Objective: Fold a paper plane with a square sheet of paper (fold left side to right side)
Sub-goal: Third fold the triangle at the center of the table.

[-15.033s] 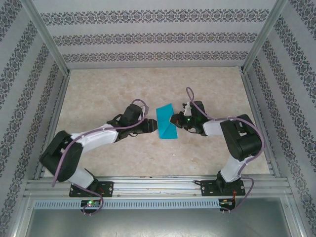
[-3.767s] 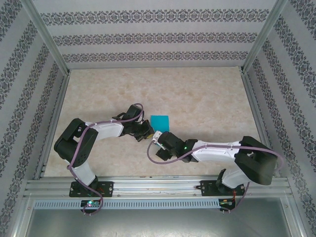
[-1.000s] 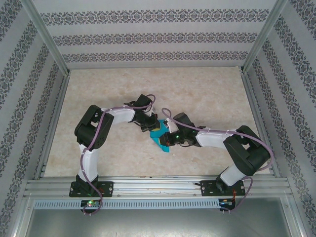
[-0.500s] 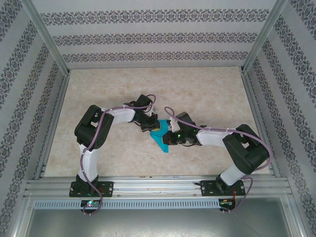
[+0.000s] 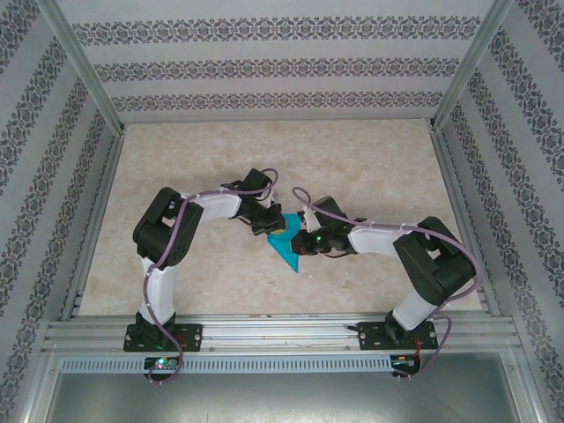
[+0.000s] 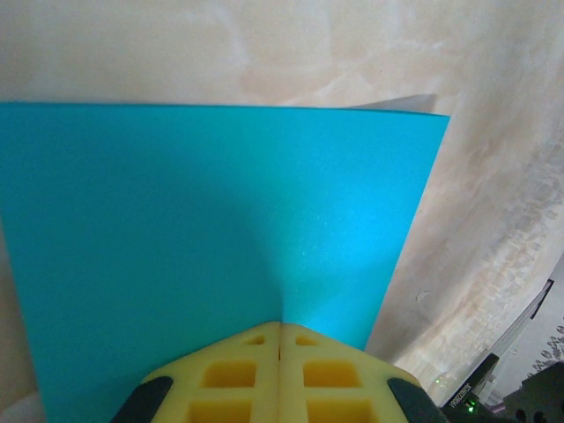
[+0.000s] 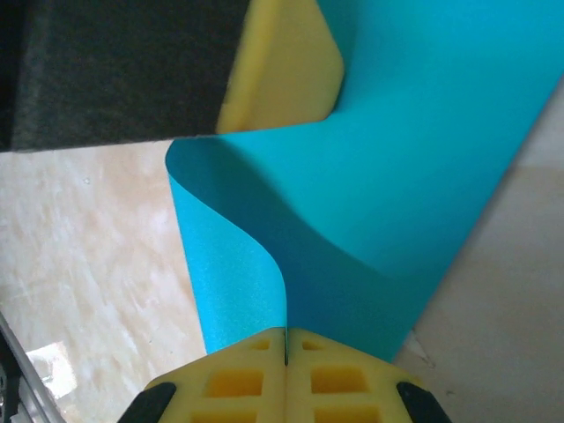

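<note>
Sheet of paper (image 6: 203, 229): thin, smooth, matt turquoise. Contact faces of left pincer (image 6: 280, 328) and right pincer (image 7: 286, 335): yellow, matt, rubbery material with moulded square recesses. Worktop (image 5: 176, 167): smooth, marbled beige, faint sheen. Frame rails (image 5: 282, 333): brushed metal.

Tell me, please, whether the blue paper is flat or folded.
Mid-fold: the paper curls over in a soft loop, uncreased, pinched by left gripper and right gripper.

Black-and-white arms (image 5: 216, 204), purple cables (image 5: 266, 173), yellow gripper pads (image 6: 229, 379).
</note>
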